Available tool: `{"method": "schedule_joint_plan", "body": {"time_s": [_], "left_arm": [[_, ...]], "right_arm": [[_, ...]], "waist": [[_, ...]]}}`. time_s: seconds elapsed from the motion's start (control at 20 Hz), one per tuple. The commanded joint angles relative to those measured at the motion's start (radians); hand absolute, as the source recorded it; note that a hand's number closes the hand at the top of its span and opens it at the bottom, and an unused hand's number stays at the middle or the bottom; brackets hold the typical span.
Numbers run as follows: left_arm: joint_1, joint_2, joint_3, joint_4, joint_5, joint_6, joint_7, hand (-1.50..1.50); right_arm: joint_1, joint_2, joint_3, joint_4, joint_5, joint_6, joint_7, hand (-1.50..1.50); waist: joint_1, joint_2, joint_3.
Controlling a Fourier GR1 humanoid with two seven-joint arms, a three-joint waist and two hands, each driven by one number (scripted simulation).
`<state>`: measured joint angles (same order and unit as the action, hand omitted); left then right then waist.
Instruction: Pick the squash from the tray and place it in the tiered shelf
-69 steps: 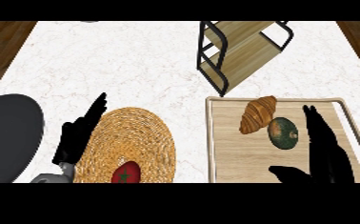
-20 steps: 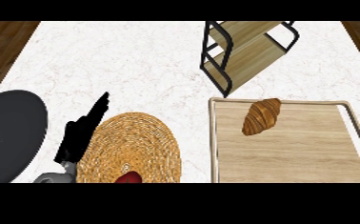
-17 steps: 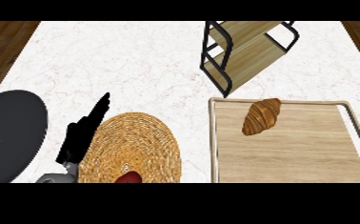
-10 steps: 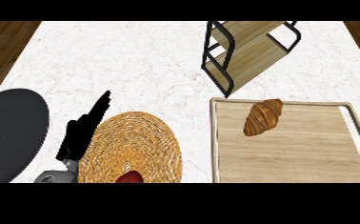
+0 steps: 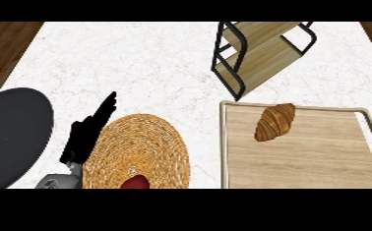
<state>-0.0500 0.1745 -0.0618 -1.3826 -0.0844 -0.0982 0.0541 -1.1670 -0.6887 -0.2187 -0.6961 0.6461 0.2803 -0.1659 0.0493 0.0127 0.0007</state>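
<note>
Head view: the squash named in the task shows nowhere in this frame, and neither does the right hand, so whether the squash is held outside the frame cannot be told. The wooden tray [image 5: 240, 171] at the lower right carries only a croissant [image 5: 275, 121], lying near the tray's upper edge. The tiered shelf [image 5: 260, 53] stands at the upper right, just above the tray's top rim, its dark wire frame tilted in this steep look down and its wooden tiers stacked close.

The chief risk, as a judgement: a placement into the shelf would have to pass between those thin frame bars, and a rounded squash set on a narrow tier near its lip could roll back out toward the tray. With the carrying hand out of sight, the approach cannot be checked from here. The croissant sits right under the shelf's lower corner, so a low path across the tray could brush it.

At the lower left, the left hand [image 5: 87, 131] rests with straight fingers pointing up, holding nothing, beside a round woven mat [image 5: 145, 146]. A red item [image 5: 134, 184], probably a fruit, peeks at the mat's lower edge. A dark round plate [image 5: 18, 136] fills the left edge. None of these lie near the shelf.
</note>
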Motion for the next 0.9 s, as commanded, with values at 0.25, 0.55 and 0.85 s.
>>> {"method": "schedule_joint_plan", "body": {"time_s": [0.25,0.55,0.85], "left_arm": [[-0.029,0.003,0.011,0.014,0.000,-0.009,0.012,0.00],[-0.054,-0.020,-0.008,0.014,-0.019,0.003,0.016,0.00],[-0.005,-0.040,-0.035,0.006,-0.041,0.020,-0.004,0.00]], "right_arm": [[-0.162,0.134,0.081,0.260,0.117,-0.125,-0.065,1.50],[-0.179,0.174,0.104,0.396,0.168,-0.166,-0.098,1.50],[-0.211,0.237,-0.123,0.520,-0.079,0.053,-0.019,-1.50]], "waist": [[0.011,0.008,-0.001],[0.021,0.016,0.000],[0.029,0.016,0.002]]}}
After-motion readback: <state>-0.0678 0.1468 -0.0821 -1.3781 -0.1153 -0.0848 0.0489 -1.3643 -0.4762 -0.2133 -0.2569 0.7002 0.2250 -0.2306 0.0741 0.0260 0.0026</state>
